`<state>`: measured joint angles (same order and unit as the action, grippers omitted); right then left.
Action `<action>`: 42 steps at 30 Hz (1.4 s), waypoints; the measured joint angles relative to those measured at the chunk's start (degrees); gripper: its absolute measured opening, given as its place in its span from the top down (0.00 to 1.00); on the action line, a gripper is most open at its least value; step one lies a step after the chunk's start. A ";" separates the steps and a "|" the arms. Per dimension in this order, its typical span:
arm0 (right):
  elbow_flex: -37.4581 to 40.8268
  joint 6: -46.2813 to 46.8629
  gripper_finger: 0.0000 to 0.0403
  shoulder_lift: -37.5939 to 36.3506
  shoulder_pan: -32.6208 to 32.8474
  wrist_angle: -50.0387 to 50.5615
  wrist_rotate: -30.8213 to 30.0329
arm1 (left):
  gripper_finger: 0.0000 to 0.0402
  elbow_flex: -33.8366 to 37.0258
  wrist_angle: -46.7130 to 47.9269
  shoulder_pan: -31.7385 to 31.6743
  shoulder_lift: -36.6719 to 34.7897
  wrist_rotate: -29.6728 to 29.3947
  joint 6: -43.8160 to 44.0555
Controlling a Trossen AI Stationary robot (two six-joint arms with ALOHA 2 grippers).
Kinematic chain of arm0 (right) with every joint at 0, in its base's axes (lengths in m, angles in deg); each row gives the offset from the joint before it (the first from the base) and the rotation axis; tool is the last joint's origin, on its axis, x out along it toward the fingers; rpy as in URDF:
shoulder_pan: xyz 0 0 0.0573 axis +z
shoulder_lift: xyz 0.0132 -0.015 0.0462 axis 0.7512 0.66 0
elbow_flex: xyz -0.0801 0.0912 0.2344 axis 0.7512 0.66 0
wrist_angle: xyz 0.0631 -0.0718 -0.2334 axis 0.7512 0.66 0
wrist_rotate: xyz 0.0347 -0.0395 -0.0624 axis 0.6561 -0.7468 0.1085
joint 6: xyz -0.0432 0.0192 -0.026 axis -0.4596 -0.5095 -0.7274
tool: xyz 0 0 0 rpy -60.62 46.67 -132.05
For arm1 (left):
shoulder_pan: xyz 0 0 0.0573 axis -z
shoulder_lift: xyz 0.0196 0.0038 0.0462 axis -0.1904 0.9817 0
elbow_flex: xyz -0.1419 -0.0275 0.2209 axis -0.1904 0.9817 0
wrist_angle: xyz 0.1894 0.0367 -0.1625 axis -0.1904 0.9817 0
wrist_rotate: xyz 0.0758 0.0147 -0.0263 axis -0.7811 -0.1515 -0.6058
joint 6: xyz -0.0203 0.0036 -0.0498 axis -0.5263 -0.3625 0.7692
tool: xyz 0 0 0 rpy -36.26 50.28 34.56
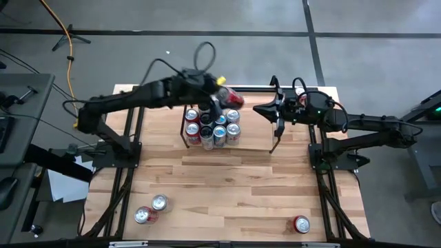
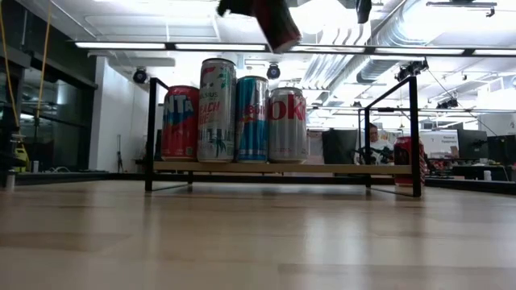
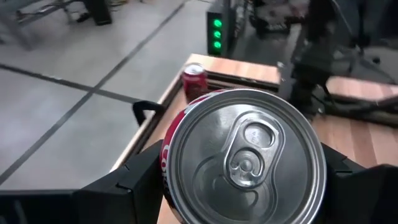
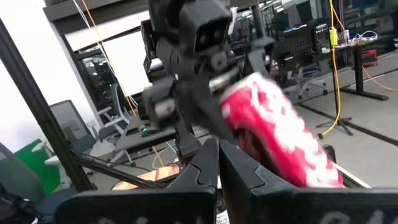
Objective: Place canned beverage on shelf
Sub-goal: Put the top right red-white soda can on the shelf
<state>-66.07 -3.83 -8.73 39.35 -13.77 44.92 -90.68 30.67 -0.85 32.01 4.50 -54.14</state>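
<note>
Left hand (image 1: 222,96): closed around a red can (image 1: 231,96), holding it tilted in the air above the back of the shelf (image 1: 253,146).
Red can: gripped by its sides, top facing the wrist camera; not yet touching the shelf.
Shelf: already carries a cluster of upright cans (image 1: 213,128) on its left part; its right part is bare.
Right hand (image 1: 264,109): fingers pressed together, empty, hovering over the right end of the shelf.
Done: several cans stand on the shelf; one more is lifted and brought over it.
Left: lower and release the held can; three loose cans (image 1: 150,209) remain on the table (image 1: 234,186) near its front edge.
</note>
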 joint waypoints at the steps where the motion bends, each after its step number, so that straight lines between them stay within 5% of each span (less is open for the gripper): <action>1: 0.00 0.00 1.00 0.02 0.00 -0.29 0.12 | 0.42 -0.42 -0.01 0.62 0.86 0.04 -0.64; 8: -0.84 3.40 0.88 0.10 -0.04 -1.45 0.97 | 0.42 -1.90 0.30 2.00 2.47 2.48 -1.39; 17: -15.90 -0.30 0.30 6.11 -0.02 19.74 -3.42 | 0.42 -1.93 3.72 1.29 -0.83 2.59 -1.37; 21: -24.81 -2.48 0.14 12.43 0.00 31.65 -4.61 | 0.42 -1.93 4.15 1.30 -2.22 2.67 -1.36; 30: -41.26 -19.38 0.08 25.57 1.31 46.31 -3.43 | 0.42 -1.97 5.35 1.44 -3.09 5.81 -0.38; 42: -48.08 -21.88 0.09 35.69 1.25 48.12 -3.45 | 0.42 -1.97 5.79 1.50 -3.17 8.18 0.63</action>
<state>-114.15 -25.71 26.96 40.60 34.35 41.47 -92.65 36.45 0.65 28.84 12.68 -53.52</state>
